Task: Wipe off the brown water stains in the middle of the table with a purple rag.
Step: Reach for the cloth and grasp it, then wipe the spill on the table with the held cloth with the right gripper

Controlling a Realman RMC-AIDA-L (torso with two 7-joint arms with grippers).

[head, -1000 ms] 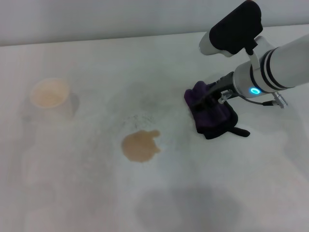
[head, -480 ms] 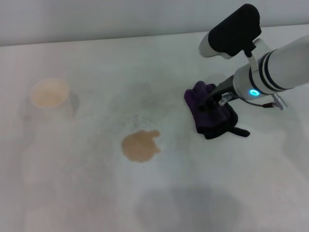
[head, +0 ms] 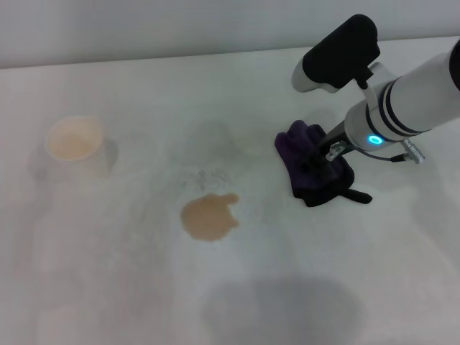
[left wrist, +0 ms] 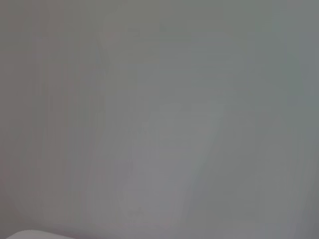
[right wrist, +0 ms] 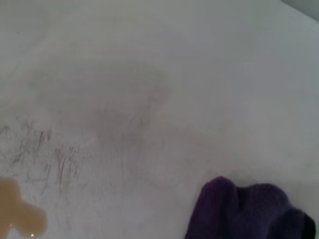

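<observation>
On smooth white table (head: 108,287), right claw (head: 316,159) (grip unclear) at soft bunched purple rag (head: 305,154).

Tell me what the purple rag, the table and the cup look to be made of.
Purple rag: soft, thick fabric, probably microfibre or terry, going by its plump matte folds; the right gripper is on it.
Table: smooth, hard white top, likely laminate, with faint grey scuffs.
Cup: thin and white, paper or plastic; unclear which.

Head view high over the table (head: 108,287); right wrist close, sharing rag (head: 316,169) and stain (head: 208,218).
</observation>
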